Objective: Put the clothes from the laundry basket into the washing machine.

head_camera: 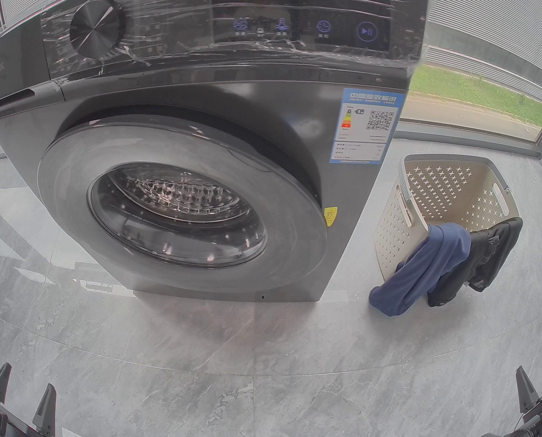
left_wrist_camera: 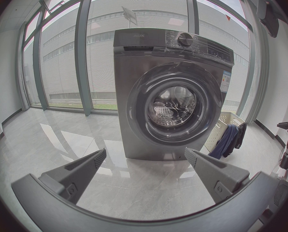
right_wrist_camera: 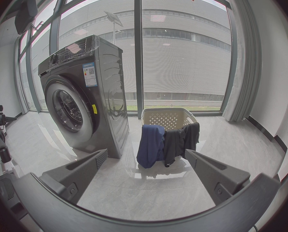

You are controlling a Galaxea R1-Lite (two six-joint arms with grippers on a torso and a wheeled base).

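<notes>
Both end effectors are wide open and empty: left end effector (head_camera: 27,377) and right end effector (head_camera: 537,359) sit low over the floor (head_camera: 271,359), well short of the washing machine (head_camera: 319,122).

Key geometry:
- Laundry basket (head_camera: 392,226) stands on the floor just beside the washing machine's right side, upright so its opening faces up.
- Two garments are draped over its near rim. Blue garment (head_camera: 426,268) is on the washing-machine side, black garment (head_camera: 486,253) on the side away from it; they touch each other.
- Both hang lengthwise down the basket's front wall. The blue one's lower end reaches the floor or close to it, can't tell which.
- Right end effector is clearly nearer; in the right wrist view the clothes lie almost straight ahead between its fingers. Left end effector faces the washing machine's front.

Judgement: nothing loaded yet. Door (head_camera: 180,213) looks closed, so the left arm likely takes the door and the right the clothes. Best grasp is at the rim fold, across the hang.
</notes>
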